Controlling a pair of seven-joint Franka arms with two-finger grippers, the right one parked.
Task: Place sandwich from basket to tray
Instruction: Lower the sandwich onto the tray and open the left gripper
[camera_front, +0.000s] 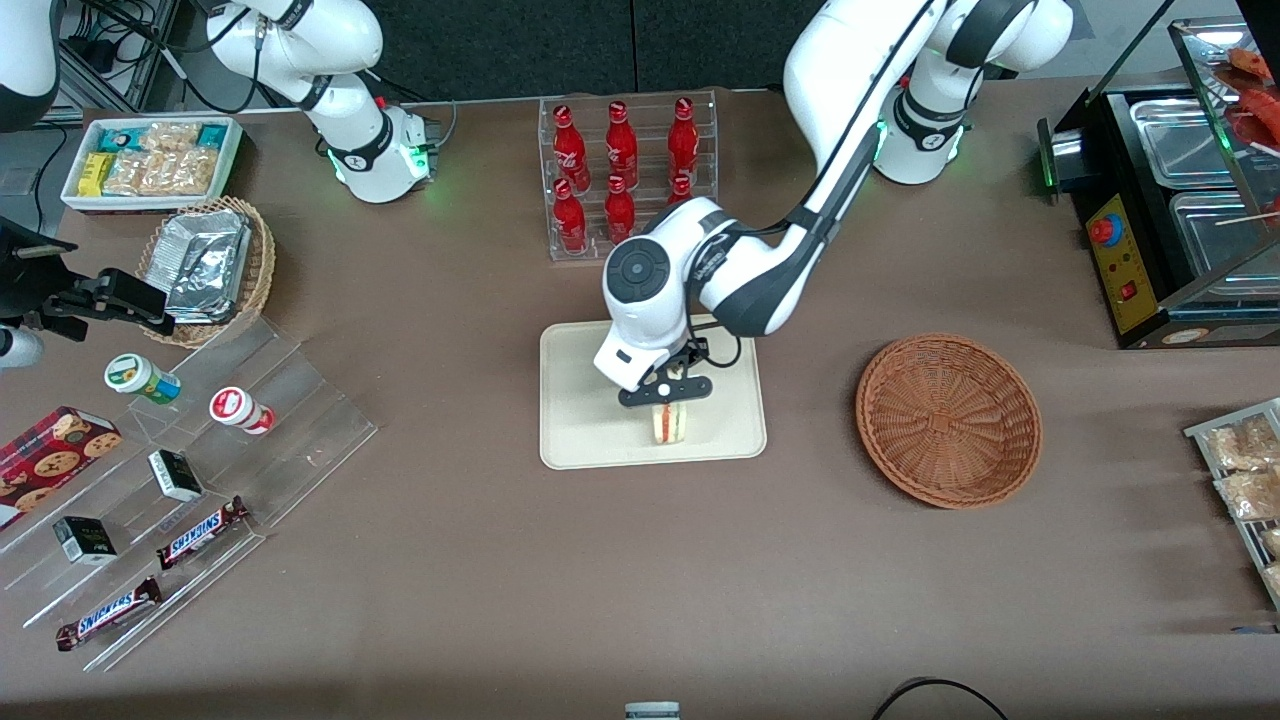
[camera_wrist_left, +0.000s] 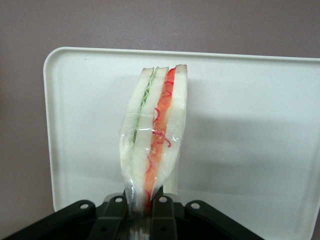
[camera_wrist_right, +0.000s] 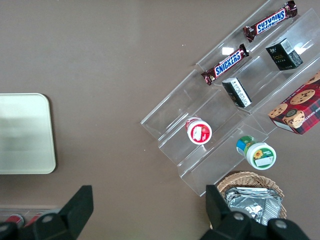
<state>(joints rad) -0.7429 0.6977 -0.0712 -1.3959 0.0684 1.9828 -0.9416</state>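
A: Where's the gripper (camera_front: 668, 393)?
B: Mid-frame in the front view, over the tray (camera_front: 580, 400), fingers (camera_wrist_left: 161, 210) pinched tight on the wrapped sandwich (camera_front: 668, 422).
A: And the basket (camera_front: 948, 418)?
B: Right of the tray, holding nothing.

The plastic-wrapped sandwich (camera_front: 668, 424), white bread with red and green filling, stands on edge over the cream tray (camera_front: 575, 420) at the front view's centre, pinched by the gripper (camera_front: 668, 393), while the reddish-brown wicker basket (camera_front: 948, 418) sits at centre-right.
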